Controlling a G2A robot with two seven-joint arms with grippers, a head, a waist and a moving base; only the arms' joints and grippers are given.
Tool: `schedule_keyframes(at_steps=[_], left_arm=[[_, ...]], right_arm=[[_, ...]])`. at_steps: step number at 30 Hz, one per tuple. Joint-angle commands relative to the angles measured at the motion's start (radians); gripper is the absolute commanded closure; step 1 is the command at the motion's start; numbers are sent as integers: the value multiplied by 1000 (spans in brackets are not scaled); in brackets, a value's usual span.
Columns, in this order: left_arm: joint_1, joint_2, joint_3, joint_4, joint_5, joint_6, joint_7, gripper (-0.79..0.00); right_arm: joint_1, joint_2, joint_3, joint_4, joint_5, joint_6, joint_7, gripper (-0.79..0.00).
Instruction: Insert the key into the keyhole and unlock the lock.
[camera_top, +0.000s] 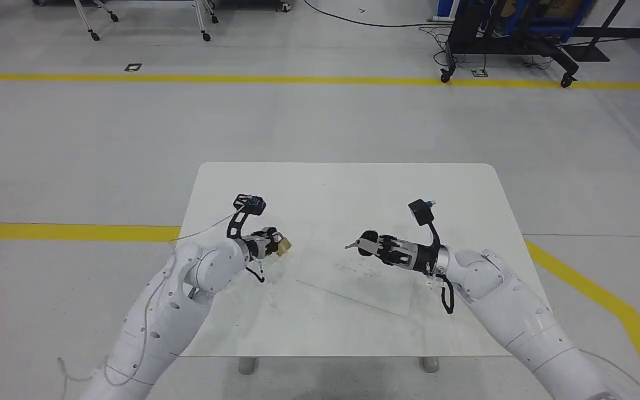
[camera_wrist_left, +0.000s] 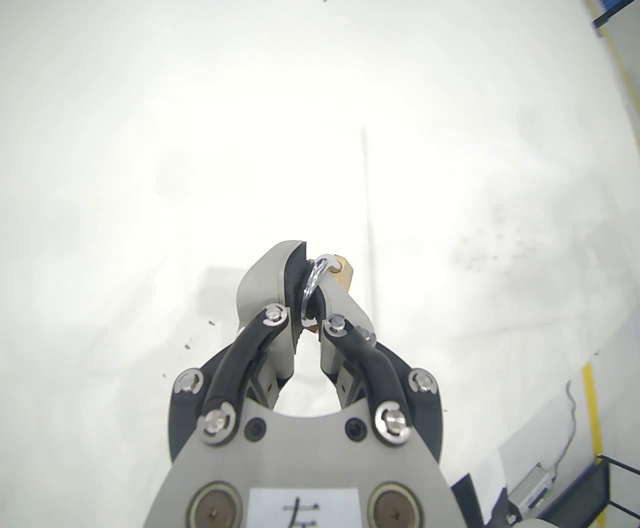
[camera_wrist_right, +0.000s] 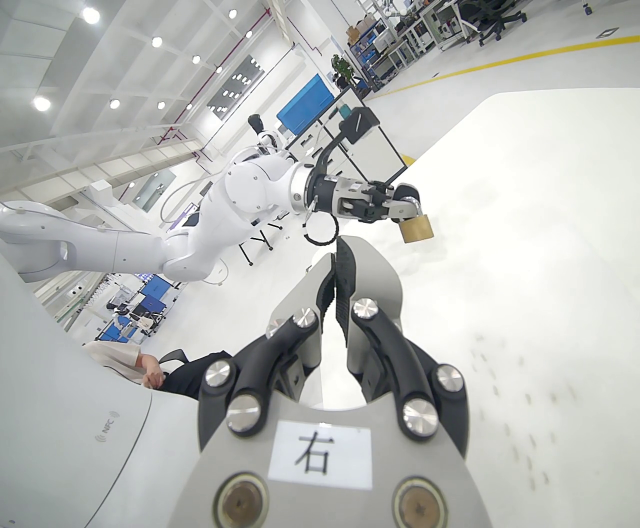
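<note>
The lock is a small brass padlock with a silver shackle. It is in the left pincer, which is closed on the shackle. The shackle sits between the two dark pads, and a corner of the brass body shows just past the fingertips. In the right wrist view the body of the lock hangs below the tip of the left pincer, over the white surface of the desk. From these pictures I cannot tell on which face the keyhole is.

Facing the lock, near it but clearly apart, is the right pincer. Its two fingers are pressed together. In the top view a thin grey piece, which seems to be the key, sticks out from its tip and points toward the lock. In the right wrist view the pads of the right pincer meet with no gap, and the key cannot be made out between them. The key is not in the lock; there is free space between them.

Both pincers are over the near middle part of the desk, the left arm coming from the left side and the right arm from the right side, with their tips turned toward each other. The desk is white, with small dark marks on its surface.
</note>
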Motion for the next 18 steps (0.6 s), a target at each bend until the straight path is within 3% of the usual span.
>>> schedule_keyframes(at_steps=[1, 4, 9, 15, 18], left_arm=[[11, -1, -40, -7, -124, -16, 11, 0], [22, -5, -87, 1, -351, -37, -28, 0], [-30, -19, -115, 117, -711, 11, -177, 0], [-95, -44, -56, 231, -876, -4, -243, 0], [-98, -45, -54, 237, -886, -6, -248, 0]], right_arm=[[0, 0, 0, 0, 0, 0, 0, 0], [0, 0, 0, 0, 0, 0, 0, 0], [0, 0, 0, 0, 0, 0, 0, 0], [0, 0, 0, 0, 0, 0, 0, 0], [0, 0, 0, 0, 0, 0, 0, 0]])
